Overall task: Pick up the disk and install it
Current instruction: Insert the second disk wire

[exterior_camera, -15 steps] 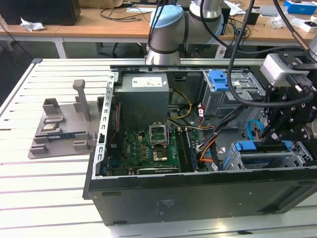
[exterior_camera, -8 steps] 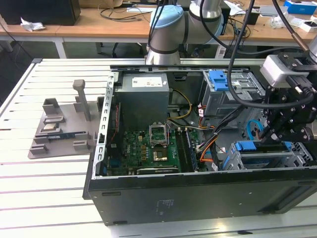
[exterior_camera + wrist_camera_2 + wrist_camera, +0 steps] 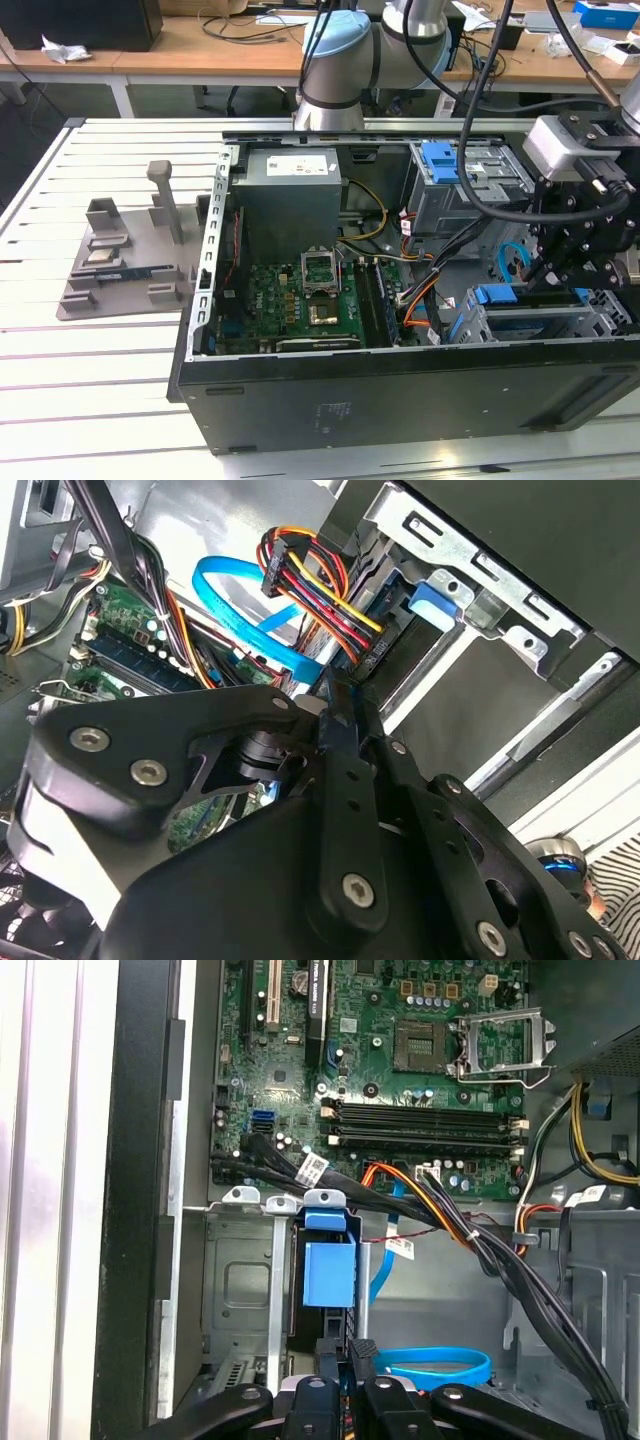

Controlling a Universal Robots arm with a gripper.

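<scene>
1. While hanging just over the lower drive cage (image 3: 610,318) at the exterior view's right, inside the open computer case (image 3: 400,400) on the table (image 3: 100,390), showing the pincer (image 3: 556,282) closed on the disk's upper edge, holding it.
2. Judging the step in hand as seating the disk (image 3: 530,322), which is lying in that cage, well in but perhaps not fully home.
3. Doing it well: pressing squarely on the disk's top edge rather than on one blue rail (image 3: 495,295), keeping the push in line with the cage guides so both rails are sliding evenly.
4. Minding the bundle of power cables (image 3: 450,1215) and the blue data cable (image 3: 440,1365) close beside the pincer in the first wrist view; avoiding snagging or pinching them against the cage wall.
5. Reading the disk's lie: long axis running across the exterior view, left to right, along the case's near wall, a blue rail at each end, broad grey face upright and turned toward the camera; label not visible, so unable to tell which end is leading.
</scene>
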